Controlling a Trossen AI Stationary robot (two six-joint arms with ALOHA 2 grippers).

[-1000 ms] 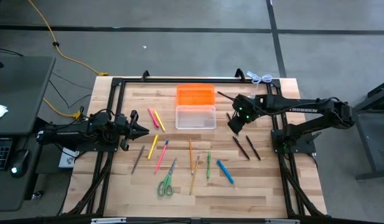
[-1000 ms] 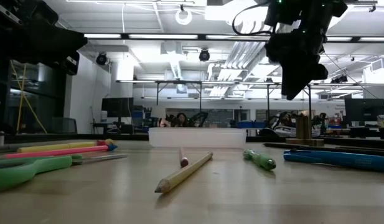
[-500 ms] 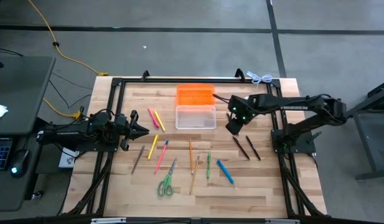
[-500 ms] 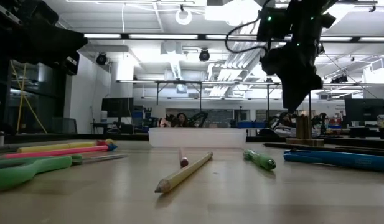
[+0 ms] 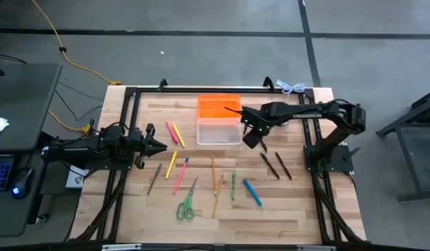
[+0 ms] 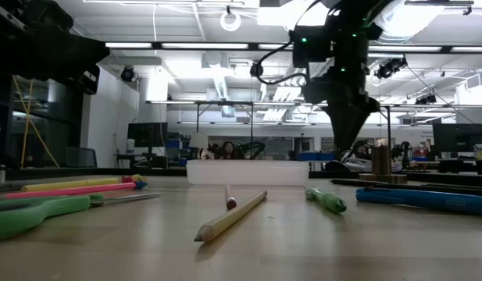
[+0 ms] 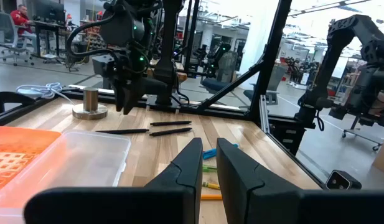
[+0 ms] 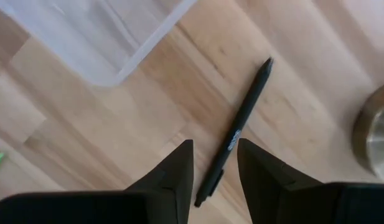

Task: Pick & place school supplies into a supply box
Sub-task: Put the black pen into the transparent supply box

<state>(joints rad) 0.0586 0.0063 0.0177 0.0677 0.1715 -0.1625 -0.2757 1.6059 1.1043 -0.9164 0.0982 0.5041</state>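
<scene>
While the left arm waits at its edge, counter (image 5: 291,202): pale wooden top in a dark frame, carrying everything below.
Right arm: reaches across from the right side; pale lettering runs along its forearm, reading TROSSEN.
Supply box (image 5: 219,131): clear, near the far middle of the counter, its orange lid (image 5: 218,107) folded open behind it.
Right tool (image 8: 213,146): raised off the counter just beside the box's right end, fingers apart, nothing between them.
Left tool (image 7: 207,144): at the left side, fingers narrowly apart, empty.
Scissors (image 5: 186,206): green-handled, at the near edge.
School supplies: pink, yellow, orange, green and blue sticks lie scattered in front of the box.
Dark pen (image 8: 241,127): flat on the wood under the right tool; white print on its barrel, unreadable.
</scene>
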